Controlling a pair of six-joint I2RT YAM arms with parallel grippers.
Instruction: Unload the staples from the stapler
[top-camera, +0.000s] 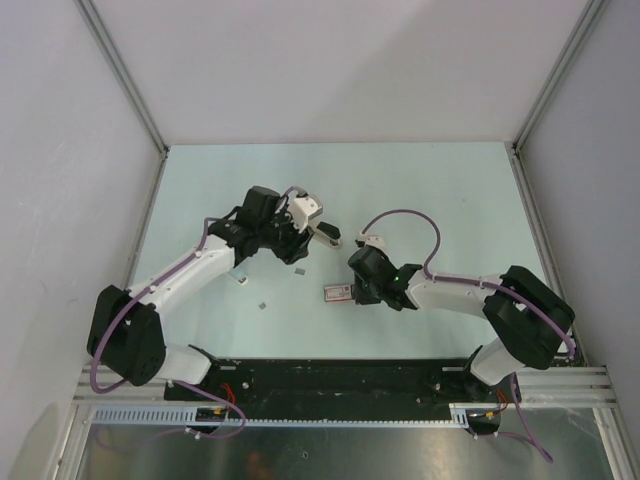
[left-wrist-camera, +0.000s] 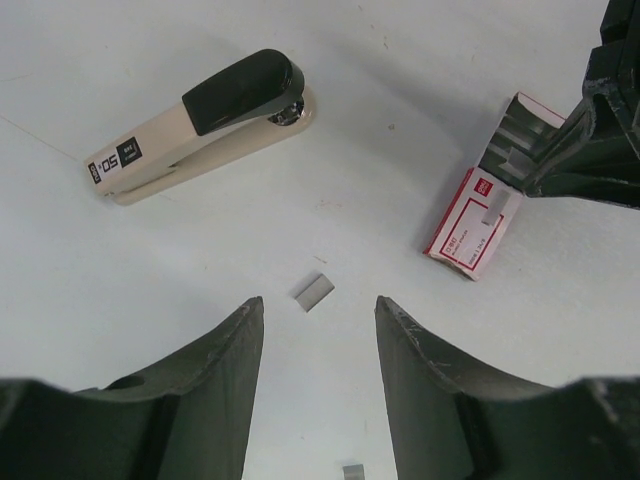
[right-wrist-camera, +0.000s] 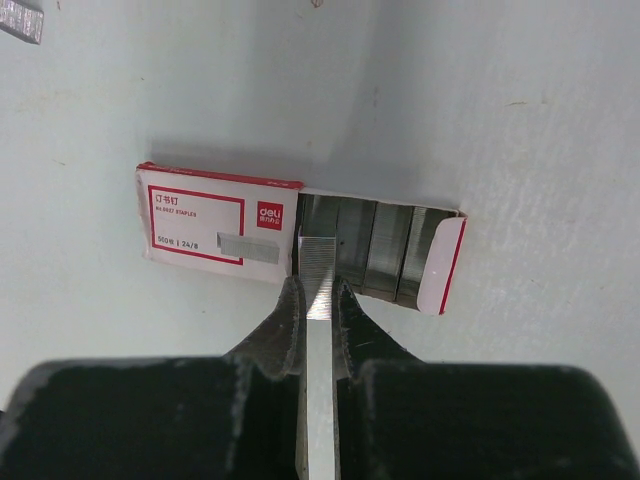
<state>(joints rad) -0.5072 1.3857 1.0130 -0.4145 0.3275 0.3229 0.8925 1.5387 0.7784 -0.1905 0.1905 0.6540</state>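
Left jaws released; stapler (left-wrist-camera: 200, 125) lies upper left of them, long axis diagonal. Right jaws clench staple strip (right-wrist-camera: 318, 262) at staple box (right-wrist-camera: 220, 225).

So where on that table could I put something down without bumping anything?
The far part of the table, from the clutter up to the back wall, is bare. The middle is crowded: the stapler, the staple box, loose staple bits, the left gripper and the right gripper sit close together.
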